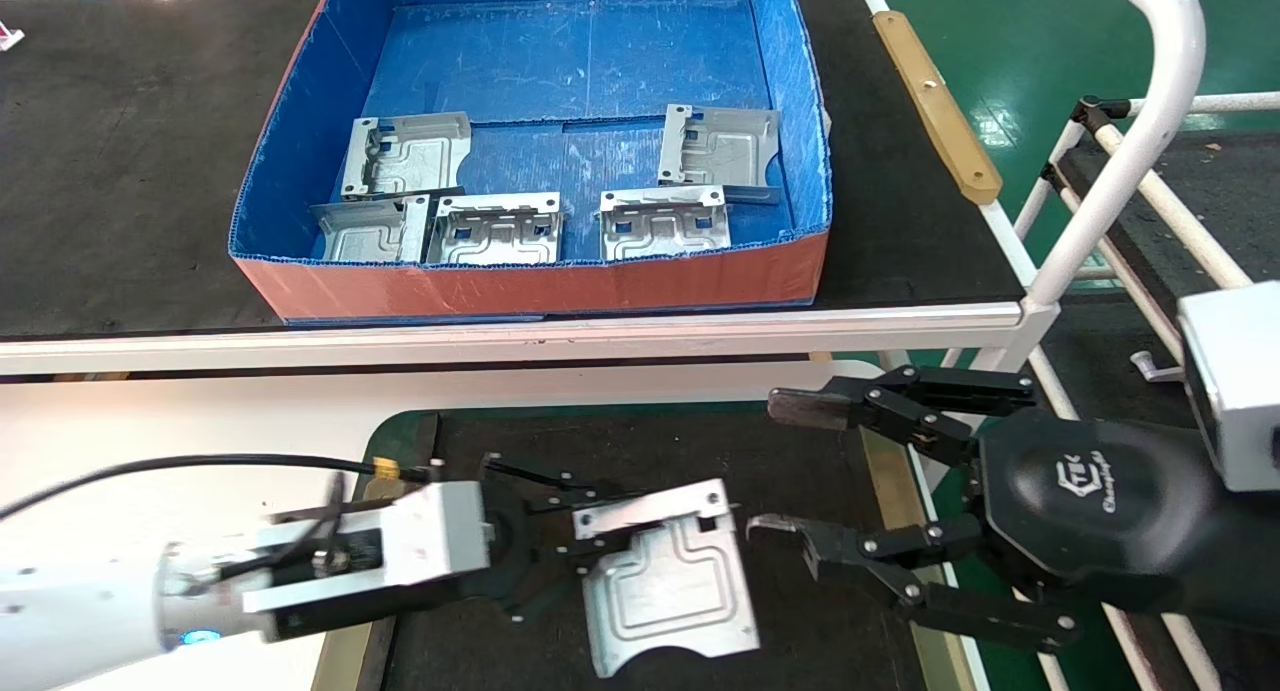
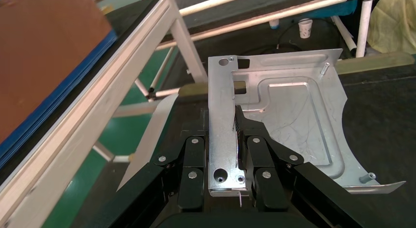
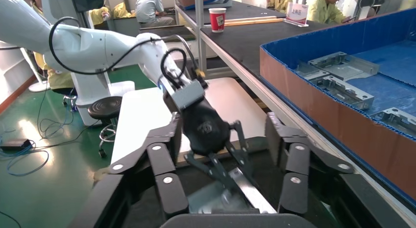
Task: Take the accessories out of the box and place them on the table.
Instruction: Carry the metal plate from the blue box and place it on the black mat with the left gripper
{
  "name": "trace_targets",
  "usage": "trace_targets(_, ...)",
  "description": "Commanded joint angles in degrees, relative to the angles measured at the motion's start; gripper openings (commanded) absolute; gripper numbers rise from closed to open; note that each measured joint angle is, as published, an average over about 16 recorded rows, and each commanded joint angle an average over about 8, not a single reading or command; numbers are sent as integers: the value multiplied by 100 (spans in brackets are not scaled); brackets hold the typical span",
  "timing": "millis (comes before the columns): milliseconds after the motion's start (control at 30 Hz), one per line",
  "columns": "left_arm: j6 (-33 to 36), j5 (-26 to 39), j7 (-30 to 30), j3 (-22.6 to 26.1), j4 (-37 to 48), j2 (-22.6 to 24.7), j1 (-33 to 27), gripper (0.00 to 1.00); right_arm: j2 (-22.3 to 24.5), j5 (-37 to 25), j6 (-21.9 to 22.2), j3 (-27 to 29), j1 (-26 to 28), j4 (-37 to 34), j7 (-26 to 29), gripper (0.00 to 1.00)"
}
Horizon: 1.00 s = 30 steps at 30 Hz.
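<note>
Clamping a silver plate by its bent flange edge, the left gripper holds it over the black felt mat of the table; whether the plate touches the mat cannot be told. Only the left wrist view shows the grip closely: both fingers press the flange from either side (the flange stands upright between them). That view also shows the plate's raised channel embossing, a rectangular cutout and small studs. From the head view come the five other accessories lying in the near half of the blue box, which sits on the black-topped bench. The right gripper hovers just beside the held plate, jaws wide apart, and its wrist view faces the left gripper between its own spread fingers.
</note>
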Motion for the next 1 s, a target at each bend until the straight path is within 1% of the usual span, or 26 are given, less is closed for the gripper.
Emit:
trace_targets(33, -107, 89, 68, 61, 25, 168, 17, 0, 0, 0, 0, 0, 0, 0, 0, 100)
trace_targets(167, -114, 269, 337, 207, 355, 530, -107, 0, 0, 0, 0, 0, 0, 0, 0, 100)
trace_targets(333, -119, 478, 795, 360, 995, 1017, -331, 0, 0, 0, 0, 0, 0, 0, 0, 100)
trace_targets(733, -344, 793, 1998, 537, 3225, 2217, -1128, 0, 0, 0, 0, 0, 0, 0, 0, 100)
trace_targets(867, -440, 792, 2371, 587, 3788, 2456, -1319, 0, 0, 0, 0, 0, 0, 0, 0, 100)
trace_targets(1000, -612, 703, 2586, 710, 4054, 2556, -1400, 0, 0, 0, 0, 0, 0, 0, 0, 100)
